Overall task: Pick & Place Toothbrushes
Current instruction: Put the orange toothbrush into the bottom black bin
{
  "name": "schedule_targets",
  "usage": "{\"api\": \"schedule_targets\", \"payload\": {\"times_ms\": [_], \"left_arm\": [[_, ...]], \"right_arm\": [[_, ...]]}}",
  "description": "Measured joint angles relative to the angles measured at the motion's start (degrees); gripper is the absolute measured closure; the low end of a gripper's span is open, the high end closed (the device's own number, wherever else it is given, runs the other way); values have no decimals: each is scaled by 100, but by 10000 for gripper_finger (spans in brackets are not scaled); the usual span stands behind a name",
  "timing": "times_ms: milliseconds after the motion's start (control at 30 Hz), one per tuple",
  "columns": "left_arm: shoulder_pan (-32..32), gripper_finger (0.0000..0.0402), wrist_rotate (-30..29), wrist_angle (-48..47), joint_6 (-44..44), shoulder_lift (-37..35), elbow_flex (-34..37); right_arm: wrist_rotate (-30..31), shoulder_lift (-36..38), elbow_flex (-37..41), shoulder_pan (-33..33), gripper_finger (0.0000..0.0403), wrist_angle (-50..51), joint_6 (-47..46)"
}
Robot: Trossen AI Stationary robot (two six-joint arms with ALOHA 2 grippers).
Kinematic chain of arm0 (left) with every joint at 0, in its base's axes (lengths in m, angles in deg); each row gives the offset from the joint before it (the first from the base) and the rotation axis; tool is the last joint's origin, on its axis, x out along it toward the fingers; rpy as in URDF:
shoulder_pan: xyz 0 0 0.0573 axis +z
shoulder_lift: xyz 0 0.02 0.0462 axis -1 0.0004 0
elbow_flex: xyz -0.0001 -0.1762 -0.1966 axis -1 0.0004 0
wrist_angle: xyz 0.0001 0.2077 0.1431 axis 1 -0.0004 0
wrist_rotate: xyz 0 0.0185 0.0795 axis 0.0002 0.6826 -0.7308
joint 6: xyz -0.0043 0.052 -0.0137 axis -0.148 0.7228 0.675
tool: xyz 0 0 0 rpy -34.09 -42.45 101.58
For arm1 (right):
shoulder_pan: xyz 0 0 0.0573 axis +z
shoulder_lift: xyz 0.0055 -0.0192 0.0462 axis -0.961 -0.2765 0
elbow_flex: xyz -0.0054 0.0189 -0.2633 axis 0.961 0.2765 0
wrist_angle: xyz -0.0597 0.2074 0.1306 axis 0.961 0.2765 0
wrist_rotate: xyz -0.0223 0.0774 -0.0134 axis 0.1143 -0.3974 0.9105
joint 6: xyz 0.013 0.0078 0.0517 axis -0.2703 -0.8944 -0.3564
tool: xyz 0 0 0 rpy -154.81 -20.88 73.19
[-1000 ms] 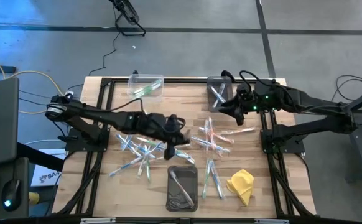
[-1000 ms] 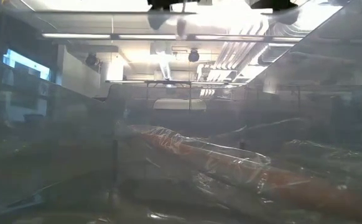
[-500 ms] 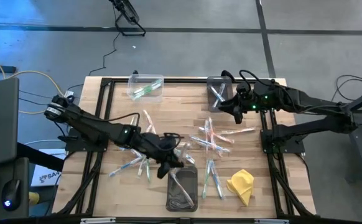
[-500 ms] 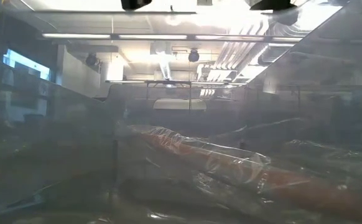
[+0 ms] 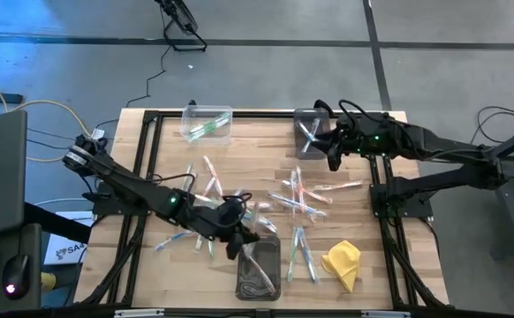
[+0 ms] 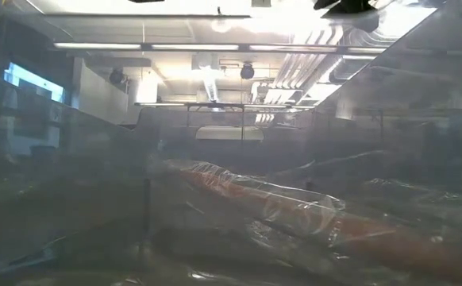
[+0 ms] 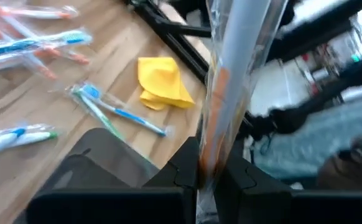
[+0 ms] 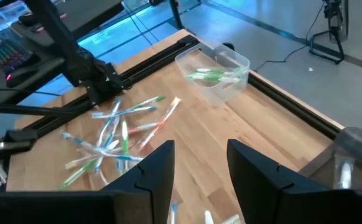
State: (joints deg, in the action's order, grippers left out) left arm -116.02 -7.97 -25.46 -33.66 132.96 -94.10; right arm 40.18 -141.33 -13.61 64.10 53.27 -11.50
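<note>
Between clenched left jaws, one clear-wrapped toothbrush (image 7: pixel 221 118) with orange accents; right jaws released.

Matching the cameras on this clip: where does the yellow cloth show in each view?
High view: yellow cloth near the table's front edge, on the right arm's side.
Low view: not visible.
Left wrist view: cloth on the wood, beyond the shut left gripper.
Right wrist view: not in it.
Shared landmark: the blue toothbrush and the green one beside the cloth.
</note>
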Motion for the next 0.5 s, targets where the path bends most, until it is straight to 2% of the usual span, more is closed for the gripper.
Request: {"api": "schedule_targets", "payload": {"times_ms": [100,267,500], "left_arm": [[-39,382,-209,147,-417,234,3],[-37,382,-220,508,-1022,723,-4],[-210,382,-230,371,-1880,1160,-50]], "right_arm": [[2,-2,0,-49,263,21,2],[3,-2,0,-134,263,212,245],[88,-2,0,-345,263,700,598]]}}
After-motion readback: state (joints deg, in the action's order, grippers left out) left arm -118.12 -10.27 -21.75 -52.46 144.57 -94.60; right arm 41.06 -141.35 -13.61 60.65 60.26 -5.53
